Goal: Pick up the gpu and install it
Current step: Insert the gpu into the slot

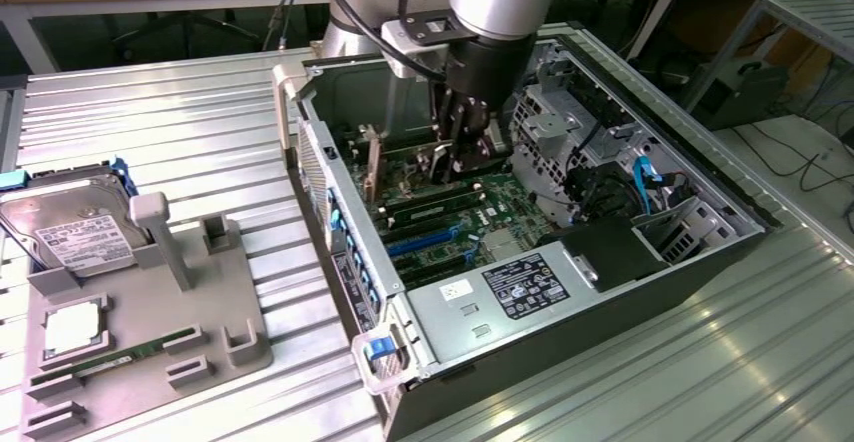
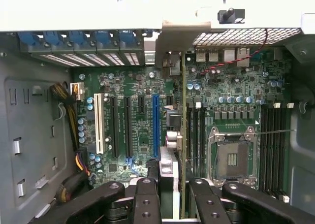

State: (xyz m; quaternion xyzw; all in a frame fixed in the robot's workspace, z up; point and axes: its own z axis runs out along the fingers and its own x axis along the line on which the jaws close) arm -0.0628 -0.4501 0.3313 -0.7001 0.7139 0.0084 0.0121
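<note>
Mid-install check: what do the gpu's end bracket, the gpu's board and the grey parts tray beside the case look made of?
End bracket: bare sheet metal, dull brownish grey, with a folded tab at its end. The gpu board: a thin greenish edge, likely fibreglass circuit board. Parts tray: uniform matte grey with chunky moulded-looking posts, probably plastic, though painted metal cannot be ruled out.

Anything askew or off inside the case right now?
Nothing stands out. The gpu hangs edge-on between the jaws of the gripper, parallel to the slots on the motherboard and not tilted. The CPU socket is empty, with no visible damage.
</note>
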